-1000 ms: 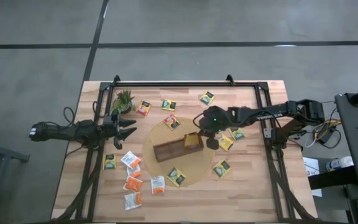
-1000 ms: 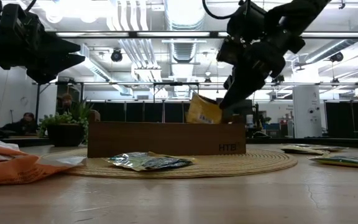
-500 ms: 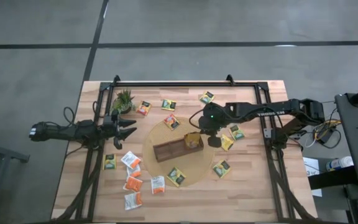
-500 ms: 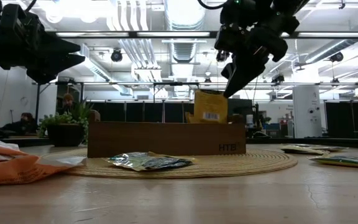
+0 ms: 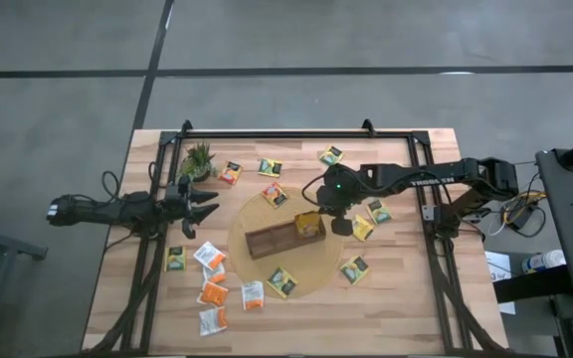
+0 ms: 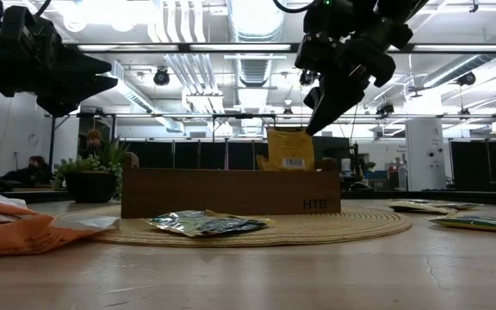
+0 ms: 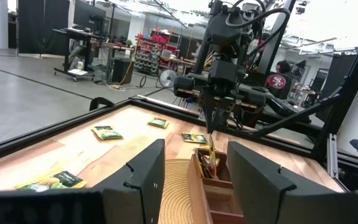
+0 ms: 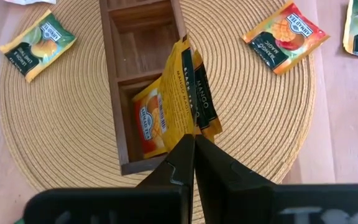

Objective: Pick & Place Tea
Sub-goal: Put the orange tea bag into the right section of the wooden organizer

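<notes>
Left pincer point(image 7: 194, 177) fingers partly open, over worktop point(image 7: 104, 152). Ahead: right pincer point(image 7: 212, 127) closed, tip gripping yellow sachet point(image 7: 211, 157) standing in wooden tray point(image 7: 219, 196) on round mat point(image 7: 174, 186).

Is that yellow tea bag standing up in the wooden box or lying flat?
Standing up: the tea bag pokes above the box rim.

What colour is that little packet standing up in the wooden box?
The packet is yellow-orange with a dark strip along its edge, seen best in the right wrist view.
</notes>
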Robot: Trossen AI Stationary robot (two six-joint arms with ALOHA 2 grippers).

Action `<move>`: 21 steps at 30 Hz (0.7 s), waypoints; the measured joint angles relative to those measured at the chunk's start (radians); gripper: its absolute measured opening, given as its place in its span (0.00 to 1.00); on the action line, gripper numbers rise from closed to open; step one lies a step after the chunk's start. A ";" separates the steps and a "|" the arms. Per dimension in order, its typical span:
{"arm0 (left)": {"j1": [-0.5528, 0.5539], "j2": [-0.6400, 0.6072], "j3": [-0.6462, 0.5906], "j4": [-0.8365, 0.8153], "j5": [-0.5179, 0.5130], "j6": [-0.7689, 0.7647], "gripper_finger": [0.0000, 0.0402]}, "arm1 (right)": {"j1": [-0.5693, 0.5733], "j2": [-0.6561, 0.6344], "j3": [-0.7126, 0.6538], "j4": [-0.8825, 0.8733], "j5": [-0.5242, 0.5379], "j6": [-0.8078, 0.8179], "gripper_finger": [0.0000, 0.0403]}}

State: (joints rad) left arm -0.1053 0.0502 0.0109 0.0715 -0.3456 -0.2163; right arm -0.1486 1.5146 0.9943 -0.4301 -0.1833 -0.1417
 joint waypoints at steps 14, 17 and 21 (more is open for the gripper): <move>0.000 0.000 0.000 0.003 0.000 0.000 0.42 | 0.000 0.000 0.000 0.000 -0.003 -0.022 0.19; 0.000 0.000 0.000 0.003 0.000 0.000 0.42 | 0.000 0.000 0.000 0.000 -0.003 -0.020 0.28; 0.000 0.000 0.000 0.003 0.000 0.000 0.42 | 0.000 0.000 0.000 0.003 0.000 -0.032 0.38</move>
State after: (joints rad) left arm -0.1054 0.0502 0.0109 0.0750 -0.3457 -0.2165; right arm -0.1489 1.5146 0.9939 -0.4268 -0.1833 -0.1734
